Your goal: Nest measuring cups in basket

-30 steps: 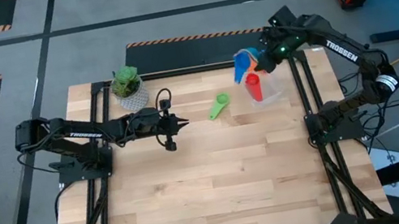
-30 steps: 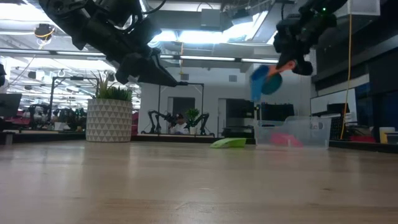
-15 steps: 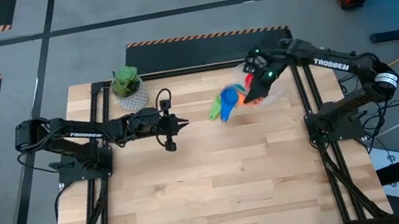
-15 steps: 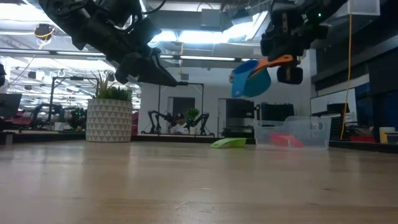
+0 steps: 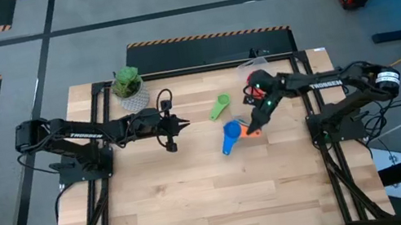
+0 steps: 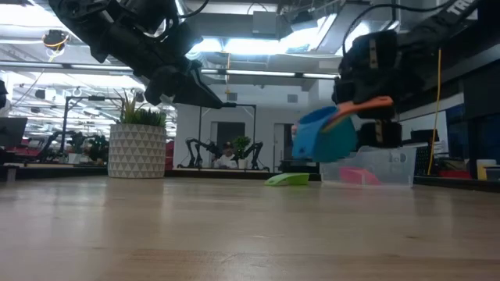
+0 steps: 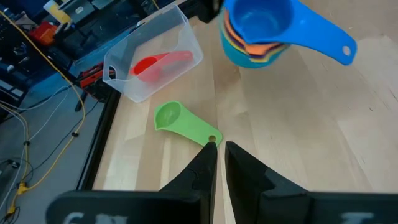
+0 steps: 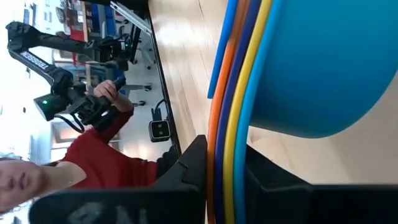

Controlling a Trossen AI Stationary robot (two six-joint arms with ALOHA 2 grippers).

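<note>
A nested stack of measuring cups [image 5: 230,136], blue outermost with orange and yellow among them, hangs above the table's middle right, and my right gripper [image 5: 253,123] is shut on it. A green cup [image 5: 220,107] lies alone on the wood, bowl and handle flat on it. The clear basket [image 7: 149,59] stands at the far right with a red cup [image 7: 158,62] lying inside. My left gripper [image 5: 172,126] hovers shut with nothing in it, left of the green cup. My right gripper pinches the stacked flat handles [image 8: 233,143] between its two fingers, several layers at once. It comes from the table's right side, slanting down. The stack [image 6: 324,136] is lifted clear of the table, its bowls tilted and reaching out beyond the fingertips.
A green plant in a white patterned pot [image 5: 129,88] stands at the far left of the table. The wood [image 5: 199,195] toward the near edge is bare. A person in a red sleeve [image 8: 93,155] shows in the room beyond.
My right gripper has swung from above the basket at the far right down and toward the table's middle and near side, rolling its wrist, with the stack of cups still in it. The stack now hangs lower, near the green cup.
</note>
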